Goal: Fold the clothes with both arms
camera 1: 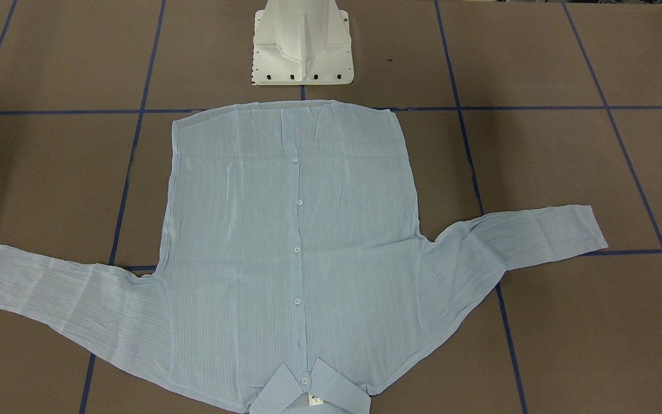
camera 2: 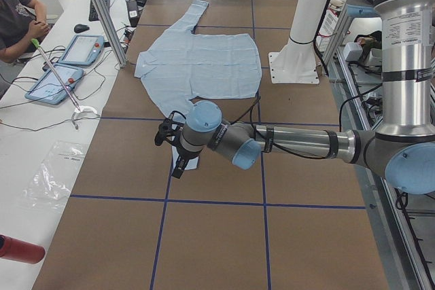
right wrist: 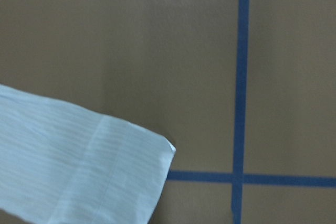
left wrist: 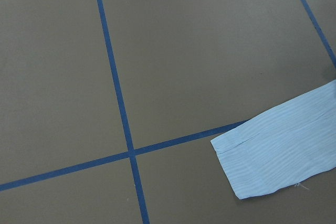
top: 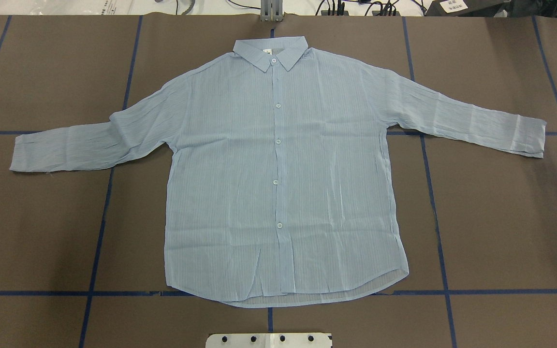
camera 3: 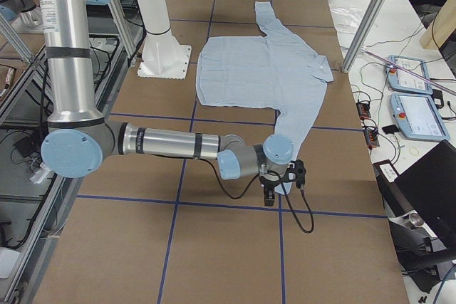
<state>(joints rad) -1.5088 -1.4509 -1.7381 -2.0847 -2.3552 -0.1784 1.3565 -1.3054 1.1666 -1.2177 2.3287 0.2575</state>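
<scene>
Left hand (camera 2: pixel 175 159) hovers near left sleeve cuff (left wrist: pixel 278 145); open. Right hand (camera 3: pixel 279 184) hovers near right sleeve cuff (right wrist: pixel 79 166); also open. Pale blue button-up shirt (top: pixel 278 169) lies flat on counter (top: pixel 501 217), front up, buttoned, sleeves spread, collar away from white pedestal (top: pixel 269 340). Step: approach, nothing folded yet. Next likely: pinch both cuffs low on thin cloth, carry sleeves inward together.

Shirt (camera 1: pixel 239 230) collar and one cuff run off the front view (left tool (camera 2: pixel 178 166), right tool (camera 3: pixel 273 194): jaws too small).
</scene>
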